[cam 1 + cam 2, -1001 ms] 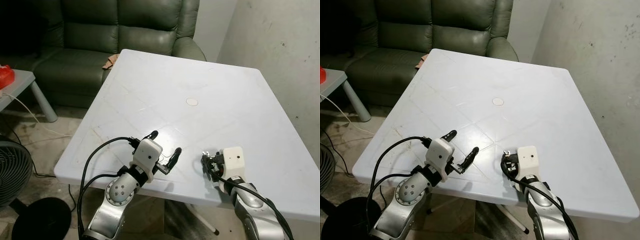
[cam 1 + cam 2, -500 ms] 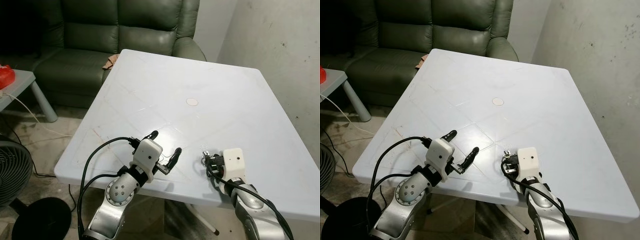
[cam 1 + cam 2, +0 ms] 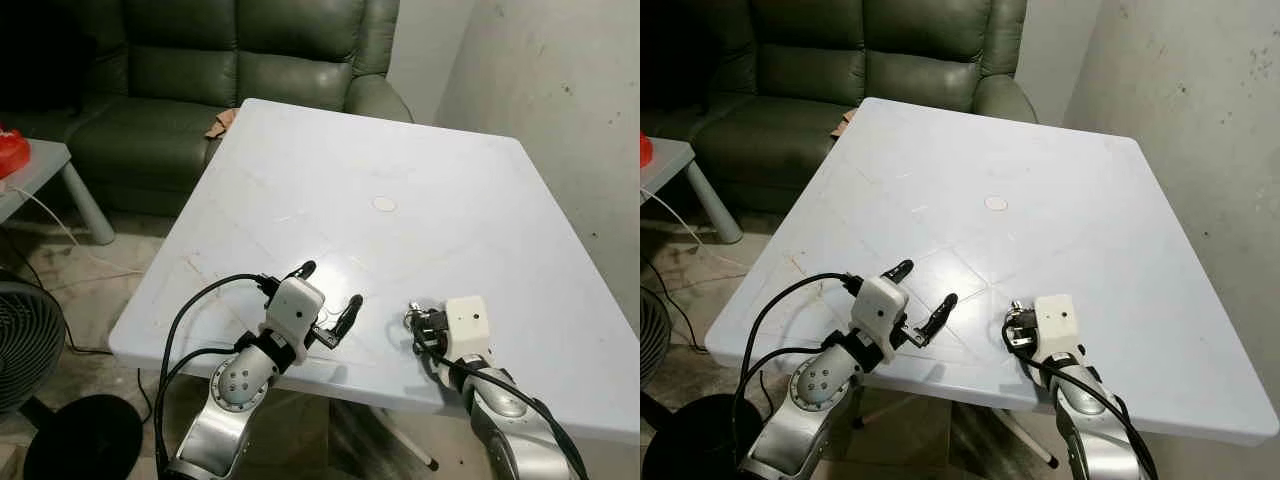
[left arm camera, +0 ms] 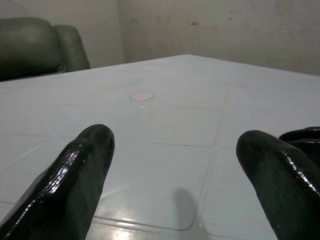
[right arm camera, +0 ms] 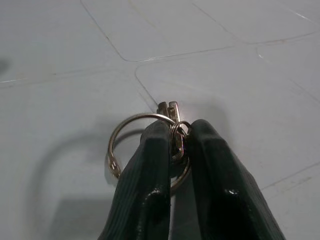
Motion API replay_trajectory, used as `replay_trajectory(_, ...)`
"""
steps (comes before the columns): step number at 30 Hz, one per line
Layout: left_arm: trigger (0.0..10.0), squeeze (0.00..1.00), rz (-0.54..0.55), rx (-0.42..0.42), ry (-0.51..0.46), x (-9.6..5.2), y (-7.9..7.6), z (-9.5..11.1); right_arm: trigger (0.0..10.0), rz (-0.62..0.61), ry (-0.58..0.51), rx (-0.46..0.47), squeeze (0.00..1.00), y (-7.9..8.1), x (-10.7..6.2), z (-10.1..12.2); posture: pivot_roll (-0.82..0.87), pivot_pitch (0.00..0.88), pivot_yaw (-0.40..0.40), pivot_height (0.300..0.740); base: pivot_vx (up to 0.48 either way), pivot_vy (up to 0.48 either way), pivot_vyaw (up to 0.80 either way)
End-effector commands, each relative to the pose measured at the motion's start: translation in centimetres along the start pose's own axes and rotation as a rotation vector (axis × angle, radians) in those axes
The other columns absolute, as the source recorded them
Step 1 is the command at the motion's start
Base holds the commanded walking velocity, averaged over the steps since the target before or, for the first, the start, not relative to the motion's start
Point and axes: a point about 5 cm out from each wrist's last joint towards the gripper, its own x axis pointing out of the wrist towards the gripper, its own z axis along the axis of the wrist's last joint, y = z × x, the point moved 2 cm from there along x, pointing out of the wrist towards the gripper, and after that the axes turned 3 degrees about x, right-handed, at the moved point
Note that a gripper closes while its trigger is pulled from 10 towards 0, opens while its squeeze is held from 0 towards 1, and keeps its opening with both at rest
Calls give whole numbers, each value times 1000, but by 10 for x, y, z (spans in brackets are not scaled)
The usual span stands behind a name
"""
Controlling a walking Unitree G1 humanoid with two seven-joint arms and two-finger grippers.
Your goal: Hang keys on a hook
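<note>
Pinching the keys (image 5: 170, 131), the right gripper (image 5: 174, 145) has its two fingers pressed onto the metal where the small ring meets the big split ring, low over the near right part of the white worktop (image 3: 330, 170). From the head views the same gripper (image 3: 415, 327) sits near the worktop's near edge, with a small glint of metal at its tip. The left gripper (image 3: 330, 295) hovers just to the left, fingers spread wide and holding nothing.

The keys look light, hard and smooth: thin steel rings and a short blade, likely slippery against rubbery pads and free to swing or twist about the pinch point. The present hold on the ring joint leaves the big ring loop sticking out clear to one side, which seems the right part to slip over a hook. A firm squeeze should do; too loose and the bunch may rotate or slide out. No hook can be made out, so it has yet to be found.
</note>
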Motion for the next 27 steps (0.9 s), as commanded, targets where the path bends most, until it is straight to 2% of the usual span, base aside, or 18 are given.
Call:
replay_trajectory(1, 10000, 0, -6, 9, -16, 3, -2, 4, 0, -23, 35, -17, 0, -4, 0, -6, 6, 55, -107, 711, 0, 0, 0)
replay_trajectory(11, 10000, 0, -3, 3, -19, 5, -1, 5, 0, -42, -9, -19, 0, -7, -1, 0, 5, 56, -107, 711, 0, 0, 0)
replay_trajectory(15, 10000, 0, -3, -2, -19, 5, -1, 5, 0, -25, -93, 38, 0, -10, -2, 12, -1, 57, -104, 711, 0, 0, 0)
replay_trajectory(17, 10000, 0, 2, -6, -19, 6, 0, 5, 0, -7, -144, 137, 0, -13, -4, 21, -1, 57, -104, 711, 0, 0, 0)
replay_trajectory(18, 10000, 0, 2, -6, -19, 6, 0, 5, 0, -7, -144, 137, 0, -13, -4, 21, -1, 57, -104, 711, 0, 0, 0)
replay_trajectory(20, 10000, 0, 32, -16, -24, 9, 8, 7, 0, 11, -256, 231, 0, -20, -8, 37, -5, 54, -100, 711, 0, 0, 0)
replay_trajectory(21, 10000, 0, 32, -16, -24, 9, 8, 7, 0, 11, -256, 231, 0, -20, -8, 37, -5, 54, -100, 711, 0, 0, 0)
replay_trajectory(23, 10000, 0, 70, -32, -27, 12, 16, 8, 0, 14, -335, 251, 0, -23, -10, 47, -6, 46, -96, 711, 0, 0, 0)
replay_trajectory(27, 10000, 0, 164, -57, -36, 18, 38, 12, 0, 30, -423, 248, 0, -22, -13, 60, -9, 38, -91, 711, 0, 0, 0)
